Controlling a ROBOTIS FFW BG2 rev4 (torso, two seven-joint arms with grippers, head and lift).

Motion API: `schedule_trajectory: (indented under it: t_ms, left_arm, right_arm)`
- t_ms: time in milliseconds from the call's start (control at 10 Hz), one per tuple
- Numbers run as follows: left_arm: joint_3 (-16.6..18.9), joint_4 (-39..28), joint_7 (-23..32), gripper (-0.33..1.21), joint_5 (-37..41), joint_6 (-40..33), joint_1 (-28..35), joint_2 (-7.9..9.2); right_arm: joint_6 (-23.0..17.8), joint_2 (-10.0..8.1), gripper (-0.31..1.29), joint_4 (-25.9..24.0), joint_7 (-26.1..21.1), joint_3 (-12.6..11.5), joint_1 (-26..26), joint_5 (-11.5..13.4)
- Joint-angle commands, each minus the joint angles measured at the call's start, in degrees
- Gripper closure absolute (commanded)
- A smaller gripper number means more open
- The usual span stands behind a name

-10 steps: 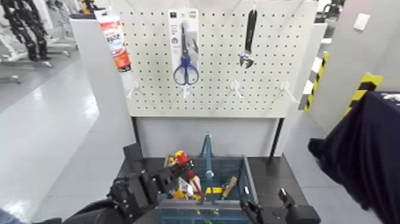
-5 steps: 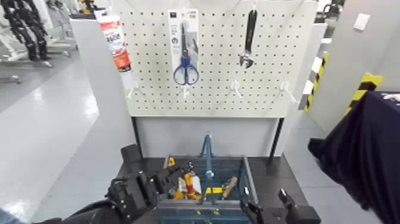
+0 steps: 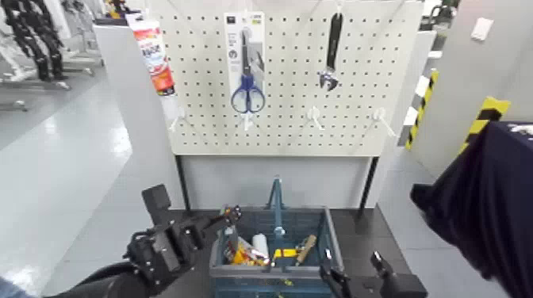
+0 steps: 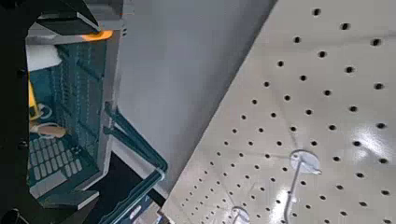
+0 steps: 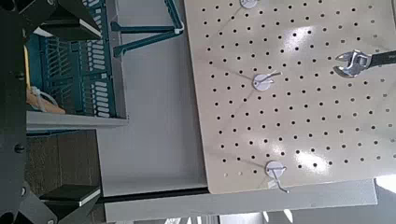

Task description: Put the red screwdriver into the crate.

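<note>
Both hands are low: the left hand [image 3: 226,215] hangs empty and open beside the crate [image 3: 333,242], the red screwdriver [image 3: 252,255] seemingly lies inside, so little remains.

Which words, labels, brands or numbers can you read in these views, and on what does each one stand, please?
None can be read for certain.
Tube hanging at the pegboard's left edge: large print, too blurred to read.
Scissors card: small dark label at its top, too small to read.
Crate: no readable marking visible.
Left wrist and right wrist views: no text.
</note>
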Motion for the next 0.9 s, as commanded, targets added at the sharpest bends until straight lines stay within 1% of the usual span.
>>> schedule_trajectory:
  t_ms: [100,200,300,500,700,900]
  left_arm:
    - [0.5,-4.7,1.7,0.09,-6.9,-3.4,2.0,0.0]
    - [0.1,-6.1,3.2,0.09,-9.0,-5.8,3.1,0.27]
    - [-0.4,-6.3,4.6,0.09,-9.5,-8.9,4.5,0.53]
    - [0.3,-10.3,8.7,0.1,-15.5,-12.1,8.3,0.7]
    - [0.5,-12.2,10.8,0.11,-20.8,-17.5,11.6,0.53]
    - [1.6,-15.1,11.9,0.11,-25.6,-19.5,15.0,-0.17]
  right_arm:
    - [0.0,0.04,0.14,0.0,0.0,-0.1,0.1,0.0]
    - [0.0,0.04,0.14,0.0,0.0,-0.2,0.1,0.0]
    - [-0.1,0.04,0.14,0.0,0.0,-0.2,0.1,0.0]
    - [-0.2,0.13,0.14,-0.1,0.1,-0.4,0.3,0.1]
    - [-1.0,0.04,0.14,-0.2,0.0,-0.6,0.4,0.4]
    - [-1.4,0.13,0.14,-0.2,0.0,-1.0,0.6,0.6]
